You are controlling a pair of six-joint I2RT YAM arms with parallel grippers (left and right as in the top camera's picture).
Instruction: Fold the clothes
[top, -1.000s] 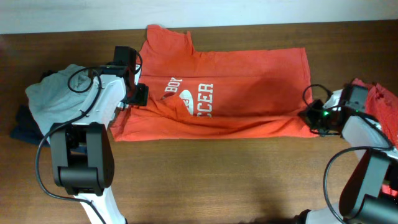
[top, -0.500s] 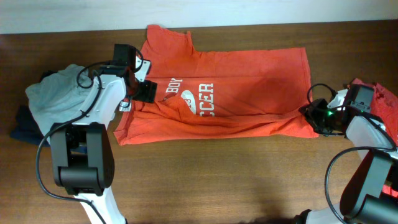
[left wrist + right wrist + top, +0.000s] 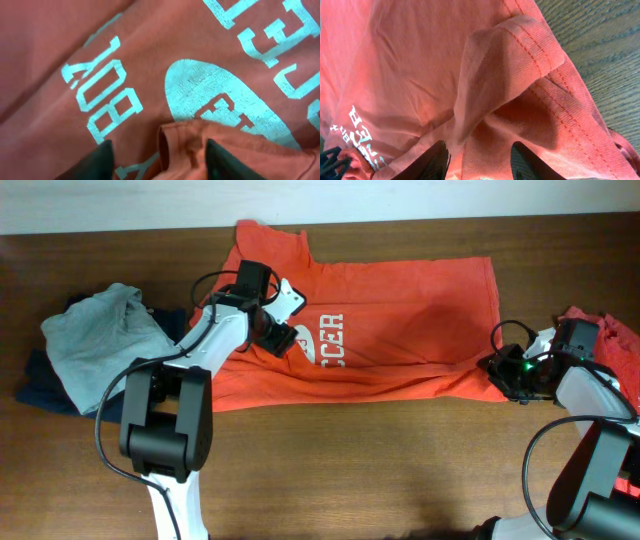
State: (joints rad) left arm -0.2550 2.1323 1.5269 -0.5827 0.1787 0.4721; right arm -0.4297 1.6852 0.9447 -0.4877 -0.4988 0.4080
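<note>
An orange-red T-shirt (image 3: 400, 320) with white lettering lies spread across the table, its lower edge doubled upward. My left gripper (image 3: 275, 338) hovers over the print. In the left wrist view a bunched sleeve hem (image 3: 185, 145) sits between the jaws of the left gripper (image 3: 162, 162), against the right finger and apart from the left one. My right gripper (image 3: 505, 370) is at the shirt's lower right corner. In the right wrist view the right gripper (image 3: 480, 160) stands open over the cloth, and the stitched hem corner (image 3: 520, 45) peaks up beyond it.
A pale grey-blue garment (image 3: 95, 340) lies heaped at the far left on top of a dark navy one (image 3: 40, 385). Another orange-red garment (image 3: 610, 335) sits at the right edge behind the right arm. Bare wood (image 3: 380, 470) fills the front.
My left gripper moved right from the shirt's left edge onto the print. My right gripper opened off the corner and stayed in place.
</note>
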